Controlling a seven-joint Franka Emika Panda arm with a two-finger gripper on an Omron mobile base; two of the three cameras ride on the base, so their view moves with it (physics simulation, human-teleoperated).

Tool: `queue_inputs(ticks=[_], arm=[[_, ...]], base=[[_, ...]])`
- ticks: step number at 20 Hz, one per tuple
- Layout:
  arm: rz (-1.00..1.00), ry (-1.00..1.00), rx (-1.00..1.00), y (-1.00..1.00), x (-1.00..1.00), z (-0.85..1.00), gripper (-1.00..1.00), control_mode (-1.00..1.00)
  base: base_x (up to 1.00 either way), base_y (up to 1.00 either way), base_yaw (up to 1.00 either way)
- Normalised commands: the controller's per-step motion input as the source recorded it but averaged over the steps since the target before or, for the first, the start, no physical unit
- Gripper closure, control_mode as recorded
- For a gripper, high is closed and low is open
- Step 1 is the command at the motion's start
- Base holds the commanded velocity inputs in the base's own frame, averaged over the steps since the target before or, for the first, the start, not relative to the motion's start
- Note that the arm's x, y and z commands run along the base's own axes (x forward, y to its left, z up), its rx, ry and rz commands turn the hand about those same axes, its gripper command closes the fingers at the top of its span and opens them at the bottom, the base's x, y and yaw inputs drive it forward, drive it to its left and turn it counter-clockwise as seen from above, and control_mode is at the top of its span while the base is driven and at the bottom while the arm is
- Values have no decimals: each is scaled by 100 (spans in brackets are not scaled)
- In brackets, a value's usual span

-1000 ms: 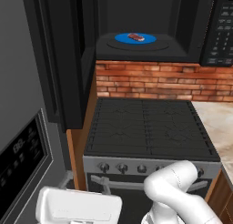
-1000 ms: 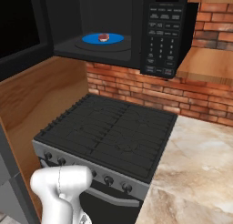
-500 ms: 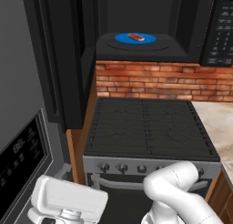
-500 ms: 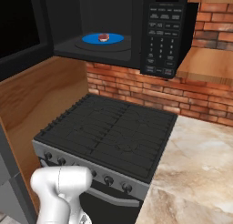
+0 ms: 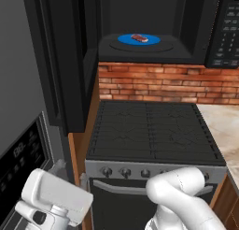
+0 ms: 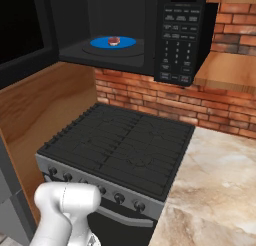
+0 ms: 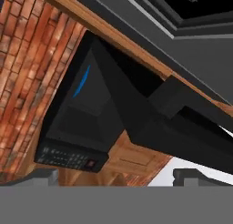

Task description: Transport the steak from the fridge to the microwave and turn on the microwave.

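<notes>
The steak (image 5: 139, 38) is a small red slab lying on the blue plate (image 5: 135, 39) inside the black microwave (image 5: 154, 32), whose door (image 5: 65, 61) stands swung open to the left. From the right base view the steak (image 6: 114, 40) sits left of the keypad (image 6: 177, 45). My gripper (image 5: 71, 172) hangs low at the bottom left, in front of the fridge (image 5: 18, 98), far below the microwave, fingers pointing up. In the hand view the gripper (image 7: 116, 177) is open and empty, looking up at the microwave (image 7: 86, 123).
A black knobbed stove (image 5: 149, 131) sits under the microwave, backed by a red brick wall (image 5: 154, 84). A marble counter (image 6: 215, 190) runs to its right. A wooden panel (image 6: 45, 115) stands between stove and fridge. The fridge's dark dispenser panel (image 5: 23, 154) is beside my hand.
My hand has shifted left and a little up at the bottom of the left base view, tilting as it went. The steak and the microwave door have not moved.
</notes>
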Motion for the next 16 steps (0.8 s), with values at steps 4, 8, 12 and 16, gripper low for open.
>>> queue_inputs(ticks=[4,8,12,16], arm=[[12,0,4,39,22,-11,-100,-100],[17,0,7,16,39,0,-100,-100],[16,2,12,1,51,0,-100,-100],[16,2,12,1,53,0,-100,-100]], base=[[0,0,0],[0,0,0],[0,0,0],[0,0,0]])
